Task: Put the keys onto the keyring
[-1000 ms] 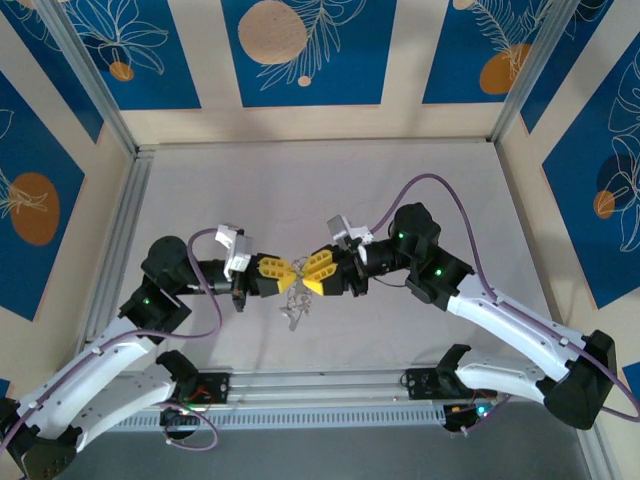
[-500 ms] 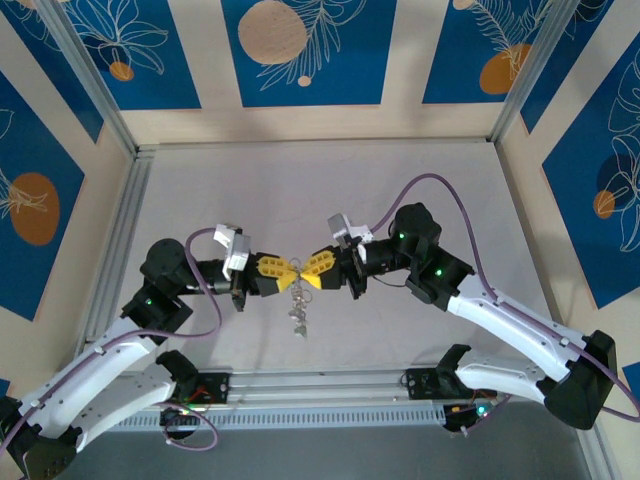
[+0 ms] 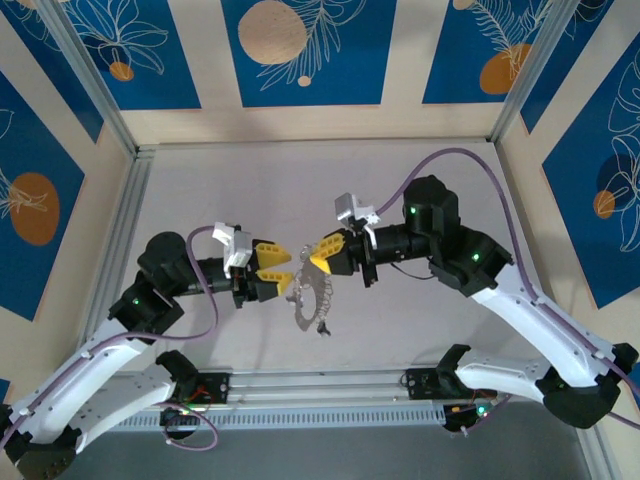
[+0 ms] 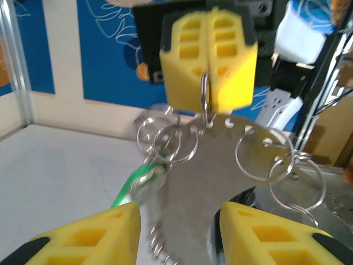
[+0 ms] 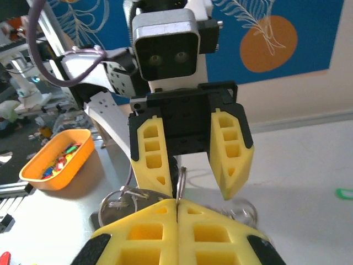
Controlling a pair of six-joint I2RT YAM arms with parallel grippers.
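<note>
Left jaws part open, gripping nothing, aimed across at the right jaws. Dead ahead of them, in line with the gap between their fingers, hangs the keyring (image 4: 205, 176): a flat silvery plate strung with small wire loops, long axis straight down. The green-headed key (image 4: 141, 185) dangles off its left side, just above my left finger. The right jaws are clamped tight on the top loop (image 4: 204, 96), plate directly beneath them. Left is the free one; I reckon its reach is short and straight forward.
</note>
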